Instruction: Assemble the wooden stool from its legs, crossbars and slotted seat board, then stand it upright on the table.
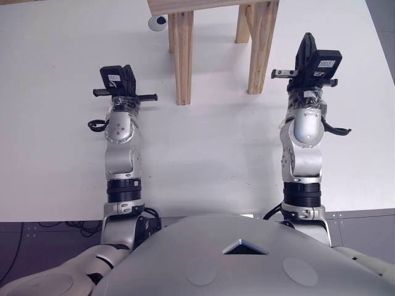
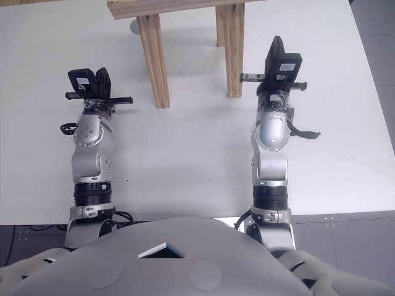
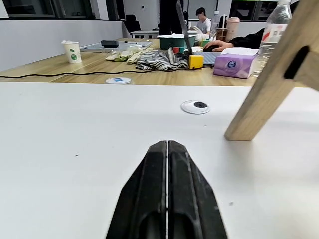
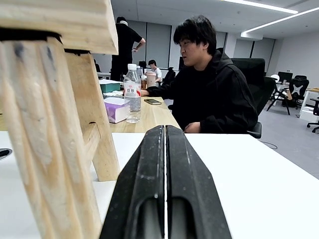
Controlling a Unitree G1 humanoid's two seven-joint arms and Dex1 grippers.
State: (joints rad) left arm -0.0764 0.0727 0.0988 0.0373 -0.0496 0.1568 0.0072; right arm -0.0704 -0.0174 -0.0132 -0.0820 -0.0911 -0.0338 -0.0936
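Observation:
The wooden stool (image 1: 185, 55) stands upright on its legs at the far middle of the white table (image 1: 210, 154), its seat board (image 2: 154, 6) on top. A crossbar (image 4: 92, 139) joins the legs under the seat. My left gripper (image 1: 121, 79) is held above the table to the left of the near left leg (image 3: 259, 94), apart from it, fingers (image 3: 167, 189) pressed together and holding nothing. To the right of the near right leg (image 1: 262, 49) my right gripper (image 1: 311, 58) is shut and holds nothing, close beside the leg (image 4: 45, 149).
A small round white cap with a dark centre (image 1: 158, 23) sits flush in the table behind the stool's left leg. The table's front edge runs just ahead of my torso. A wooden desk (image 3: 99, 62) with clutter stands beyond the table.

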